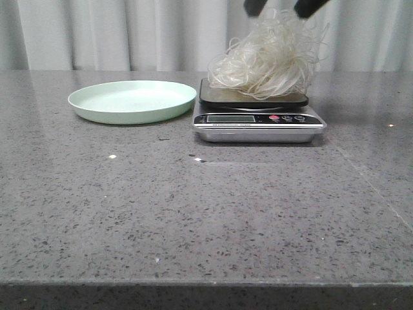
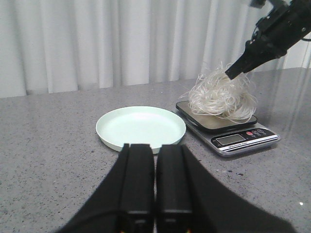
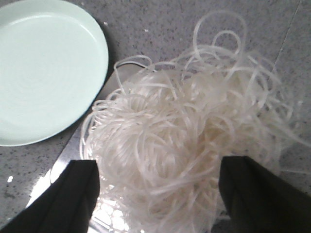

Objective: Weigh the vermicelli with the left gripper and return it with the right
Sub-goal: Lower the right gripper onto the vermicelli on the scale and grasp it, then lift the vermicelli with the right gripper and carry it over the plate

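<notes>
Closest in the left wrist view, the left gripper (image 2: 155,182) has its two black fingers pressed together with nothing between them. Past it sits the green plate (image 1: 132,101), and beside that the scale (image 1: 258,116) with the vermicelli (image 1: 268,61) piled on top. Above the pile, the right gripper (image 3: 155,189) is wide open, one finger on each side of the noodles.

Low frontal view; wrist views sharing plate (image 2: 141,127) and scale (image 2: 228,132).
</notes>
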### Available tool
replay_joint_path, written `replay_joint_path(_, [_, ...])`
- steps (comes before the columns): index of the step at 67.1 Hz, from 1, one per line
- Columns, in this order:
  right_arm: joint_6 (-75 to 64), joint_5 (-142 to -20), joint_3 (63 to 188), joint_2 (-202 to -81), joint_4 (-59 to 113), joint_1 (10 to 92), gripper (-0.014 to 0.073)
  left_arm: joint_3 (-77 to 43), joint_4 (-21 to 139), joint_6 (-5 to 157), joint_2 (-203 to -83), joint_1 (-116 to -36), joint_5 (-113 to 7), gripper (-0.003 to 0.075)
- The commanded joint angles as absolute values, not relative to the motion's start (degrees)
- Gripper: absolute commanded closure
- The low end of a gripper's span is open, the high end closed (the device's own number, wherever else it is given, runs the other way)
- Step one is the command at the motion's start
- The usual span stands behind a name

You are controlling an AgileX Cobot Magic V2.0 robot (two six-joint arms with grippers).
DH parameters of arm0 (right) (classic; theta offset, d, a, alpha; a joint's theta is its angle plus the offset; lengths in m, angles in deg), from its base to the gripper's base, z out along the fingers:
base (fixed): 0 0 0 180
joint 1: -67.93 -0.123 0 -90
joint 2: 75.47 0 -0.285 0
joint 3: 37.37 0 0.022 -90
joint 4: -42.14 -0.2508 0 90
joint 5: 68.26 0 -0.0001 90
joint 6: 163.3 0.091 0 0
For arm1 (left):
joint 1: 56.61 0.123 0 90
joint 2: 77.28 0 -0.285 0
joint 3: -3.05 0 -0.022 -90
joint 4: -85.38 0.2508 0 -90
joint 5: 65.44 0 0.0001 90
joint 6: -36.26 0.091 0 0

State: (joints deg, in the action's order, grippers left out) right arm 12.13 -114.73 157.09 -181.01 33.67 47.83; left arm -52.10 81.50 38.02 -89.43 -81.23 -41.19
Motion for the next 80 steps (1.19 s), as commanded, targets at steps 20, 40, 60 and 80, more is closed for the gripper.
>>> replay_joint_path(20, [11.97, -124.29, 166.61, -189.73, 36.31, 47.81, 0.0261, -50.61, 80.33, 37.42, -90.16, -81.18, -45.89, 0.0586])
replay_joint_path(40, [11.97, -126.77, 178.34, -190.58, 31.42, 47.59, 0.0454, -50.61, 80.33, 37.42, -90.16, -81.18, -45.89, 0.0586])
replay_joint_path(60, [11.97, -121.09, 187.63, -190.93, 20.78, 44.17, 0.0454, -50.61, 80.33, 37.42, -90.16, -81.18, -45.89, 0.0586])
replay_joint_path(80, [11.97, -110.99, 187.63, -197.42, 18.83, 36.35, 0.0454, -50.61, 80.33, 37.42, -90.16, -81.18, -45.89, 0.0586])
